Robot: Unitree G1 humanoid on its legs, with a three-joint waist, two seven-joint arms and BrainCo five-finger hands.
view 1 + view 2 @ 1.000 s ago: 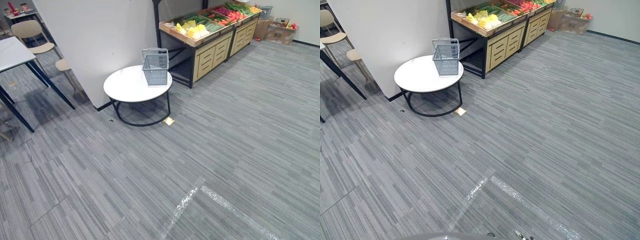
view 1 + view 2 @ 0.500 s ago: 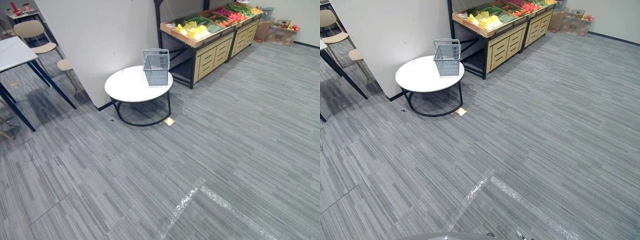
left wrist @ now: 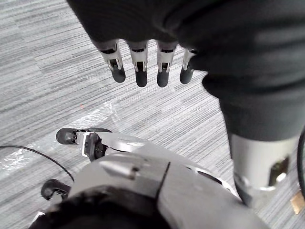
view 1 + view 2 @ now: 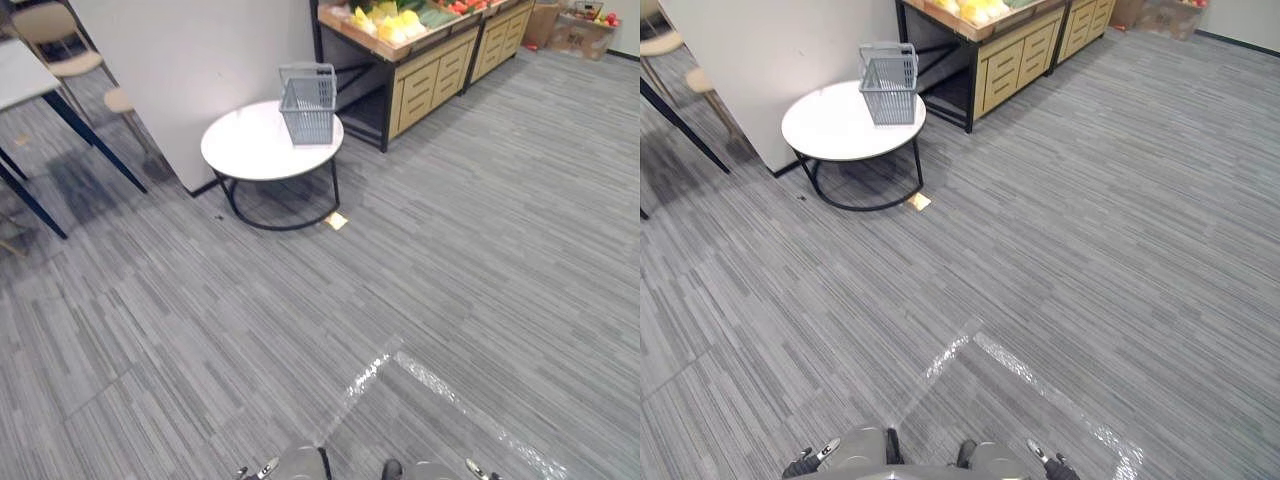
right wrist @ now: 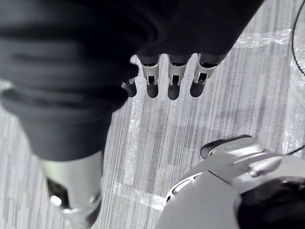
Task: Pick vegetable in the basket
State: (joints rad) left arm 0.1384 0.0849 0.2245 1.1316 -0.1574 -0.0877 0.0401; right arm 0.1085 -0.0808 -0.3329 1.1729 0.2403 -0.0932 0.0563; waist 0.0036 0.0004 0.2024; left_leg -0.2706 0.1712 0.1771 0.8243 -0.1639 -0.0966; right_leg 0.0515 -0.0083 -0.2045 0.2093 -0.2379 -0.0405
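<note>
The basket (image 4: pixel 308 103) is set on the round white surface (image 4: pixel 250 150), vegetables (image 4: pixel 385 22) displayed beyond it, well apart from the left robot hand (image 3: pixel 141 71) and right robot hand (image 5: pixel 173 78), both uncurled, empty.

Left hand (image 3: pixel 143 24) and right hand (image 5: pixel 181 33): dark ribbed covers; silver fingers (image 3: pixel 138 61), dark-tipped.

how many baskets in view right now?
1: the grey basket stands on the round white table, on the side nearest the produce stand. More may sit outside the views.
</note>
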